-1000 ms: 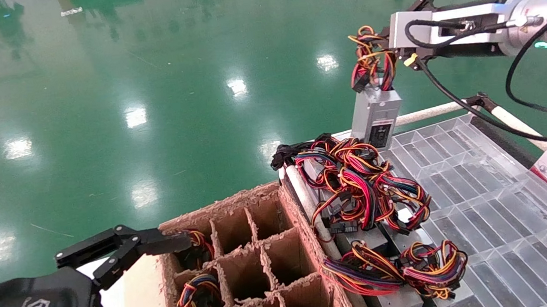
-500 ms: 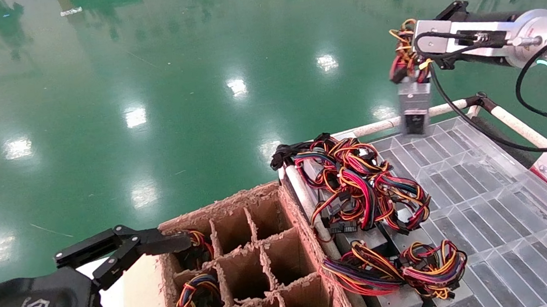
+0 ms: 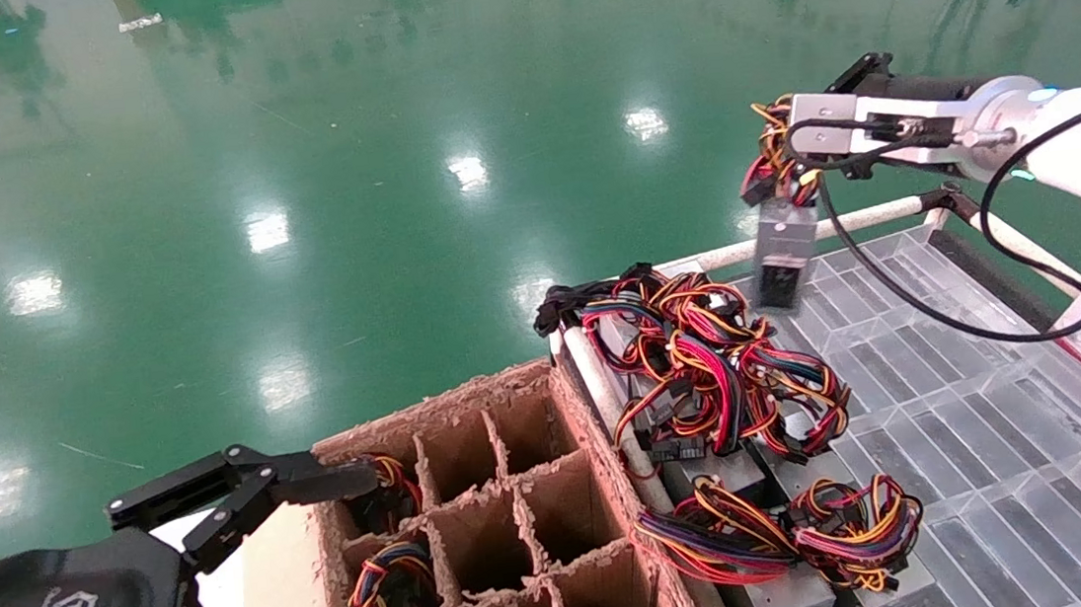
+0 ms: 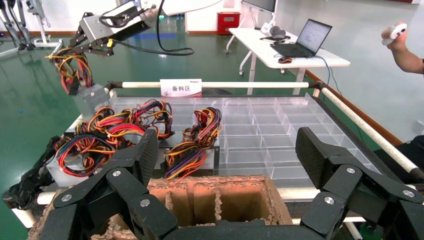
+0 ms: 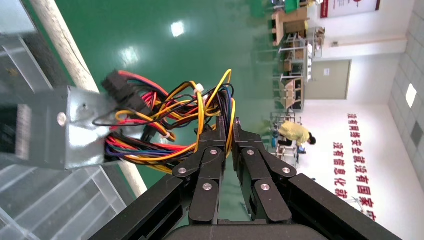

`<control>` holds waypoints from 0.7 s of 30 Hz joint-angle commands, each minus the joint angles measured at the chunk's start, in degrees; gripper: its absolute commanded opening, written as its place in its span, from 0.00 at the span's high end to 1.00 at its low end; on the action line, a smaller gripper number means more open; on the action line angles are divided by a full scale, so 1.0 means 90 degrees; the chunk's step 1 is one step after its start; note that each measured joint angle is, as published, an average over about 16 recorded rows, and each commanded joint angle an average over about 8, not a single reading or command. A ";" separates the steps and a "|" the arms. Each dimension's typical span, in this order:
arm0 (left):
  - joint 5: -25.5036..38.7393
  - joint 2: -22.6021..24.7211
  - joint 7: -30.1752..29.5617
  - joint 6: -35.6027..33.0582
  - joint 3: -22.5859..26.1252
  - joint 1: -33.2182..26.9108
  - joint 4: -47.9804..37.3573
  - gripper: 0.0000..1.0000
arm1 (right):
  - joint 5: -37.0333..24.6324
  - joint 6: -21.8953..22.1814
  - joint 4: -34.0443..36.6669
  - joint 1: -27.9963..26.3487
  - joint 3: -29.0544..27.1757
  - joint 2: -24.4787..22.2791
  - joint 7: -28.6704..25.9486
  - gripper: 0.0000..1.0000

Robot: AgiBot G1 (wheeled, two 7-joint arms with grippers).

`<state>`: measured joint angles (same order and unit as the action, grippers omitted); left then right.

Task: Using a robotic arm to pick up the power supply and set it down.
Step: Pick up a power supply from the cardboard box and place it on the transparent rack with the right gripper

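Head view: at upper right of the frame, my right gripper (image 3: 781,153) hangs the power supply (image 3: 782,252) by its wire bundle (image 3: 774,154) over the far edge of the clear tray (image 3: 988,419). To do this well I should lower it slowly until the box rests flat in a free compartment, clear of the neighbouring units (image 3: 738,394).

Left wrist view: my left gripper (image 4: 227,165) sits spread wide and empty above the cardboard crate (image 4: 220,200).

Right wrist view: the fingers (image 5: 220,150) pinch the wires only, not the box. Which compartment lies beneath is hidden.
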<state>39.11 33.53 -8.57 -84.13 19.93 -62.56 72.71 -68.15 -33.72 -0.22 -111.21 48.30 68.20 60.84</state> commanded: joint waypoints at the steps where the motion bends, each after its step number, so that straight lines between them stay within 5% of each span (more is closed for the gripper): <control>1: 0.0000 0.0000 0.0000 0.0000 0.0000 0.0000 0.0000 0.00 | -0.0004 -0.0006 0.0002 0.0043 0.0003 0.0038 0.0015 1.00; 21: -0.0001 -0.0001 0.0001 0.0001 0.0002 -0.0001 0.0000 0.00 | 0.0178 -0.0093 0.0033 0.0221 -0.0123 0.0305 -0.0295 1.00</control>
<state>39.10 33.53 -8.56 -84.12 19.95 -62.57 72.71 -66.54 -34.44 0.13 -108.92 47.18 71.05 58.29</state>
